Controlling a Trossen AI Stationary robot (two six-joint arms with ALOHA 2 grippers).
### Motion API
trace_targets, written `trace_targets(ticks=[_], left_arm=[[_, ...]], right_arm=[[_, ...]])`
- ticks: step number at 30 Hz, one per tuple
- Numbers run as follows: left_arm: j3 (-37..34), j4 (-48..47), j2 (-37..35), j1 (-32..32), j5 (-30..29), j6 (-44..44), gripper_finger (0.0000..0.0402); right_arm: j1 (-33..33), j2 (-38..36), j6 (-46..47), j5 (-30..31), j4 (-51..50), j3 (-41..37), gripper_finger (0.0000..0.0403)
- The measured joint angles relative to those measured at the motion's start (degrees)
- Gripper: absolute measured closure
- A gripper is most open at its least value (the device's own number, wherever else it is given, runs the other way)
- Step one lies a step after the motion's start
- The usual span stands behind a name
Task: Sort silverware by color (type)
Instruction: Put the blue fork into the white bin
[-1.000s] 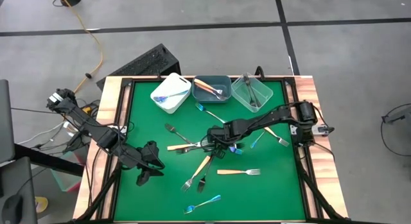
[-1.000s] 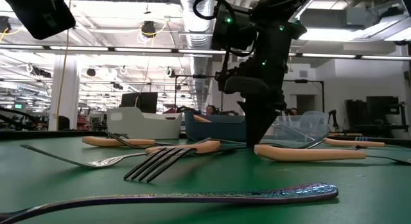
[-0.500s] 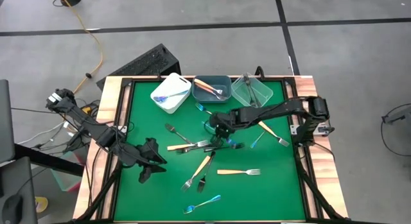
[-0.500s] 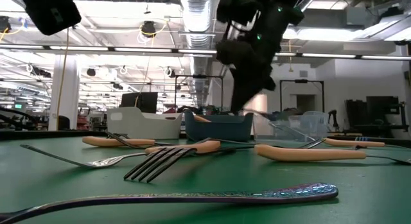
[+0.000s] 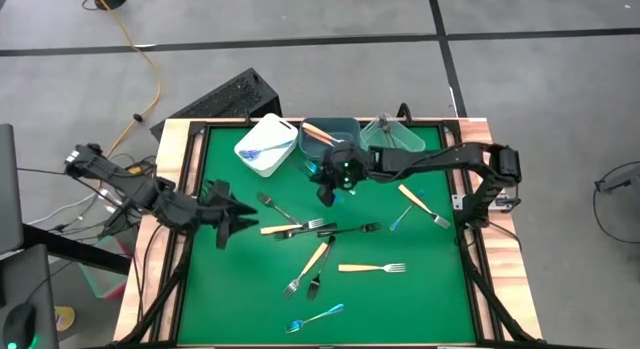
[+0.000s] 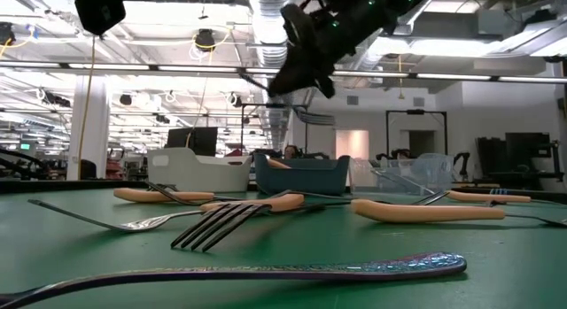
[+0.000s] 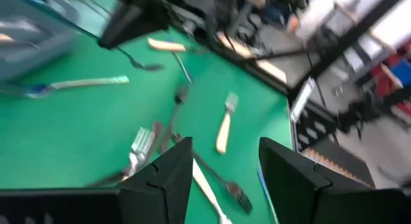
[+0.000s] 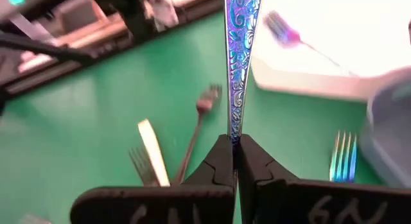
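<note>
The thin iridescent blue-handled utensil (image 8: 236,51) is clamped at one end in the right pincer (image 8: 234,161), whose 2 dark fingers are closed flat on its patterned handle; its long axis runs straight out ahead of the pincer, and in the right wrist view it points toward the white rectangular bin (image 8: 334,51). Seen from above, the right pincer (image 5: 338,172) hangs off the green counter (image 5: 420,309), just beside the white bin (image 5: 267,144) and in front of the grey-blue rectangular bin (image 5: 331,136), with the clear rectangular bin (image 5: 392,143) farther from the white one. The white bin already holds 1 blue-handled fork (image 5: 256,151), so my judgement is that it takes the blue pieces, and the move ahead depends on carrying the held utensil sideways over that bin's near rim; the right arm is the nearer one. The grey-blue bin's wall is the closest thing that could catch the utensil's free end. Another blue-handled fork (image 5: 322,173) lies on the counter close to the white bin, below the pincer. Well away from the white bin are 4 yellow-orange-handled forks (image 5: 372,268) and 2 more blue-handled forks (image 5: 317,318). The left pincer (image 5: 232,215) waits open above the counter, well apart from the white bin, holding nothing.
</note>
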Motion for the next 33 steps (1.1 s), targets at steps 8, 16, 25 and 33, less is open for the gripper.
trace_targets(ticks=[8, 16, 25, 33], left_arm=[[0.0, 0.5, -2.6, 2.4, -8.0, -2.0, 0.0239], [0.0, 0.5, -2.4, 3.6, -10.7, -2.8, 0.0239], [0.0, 0.4, -2.4, 4.3, -12.9, -2.7, 0.0239], [0.0, 0.2, -2.4, 4.2, -13.0, -2.0, 0.0239]], right_arm=[[-3.9, 0.1, -7.3, -4.7, 11.7, 0.0, 0.0396], [-7.2, 0.1, -14.5, -6.0, 21.1, 0.3, 0.0396], [-9.9, 9.9, -19.4, -5.9, 18.4, 15.8, 0.0396], [-12.5, 22.0, -25.7, -10.2, 11.6, 32.2, 0.0396]])
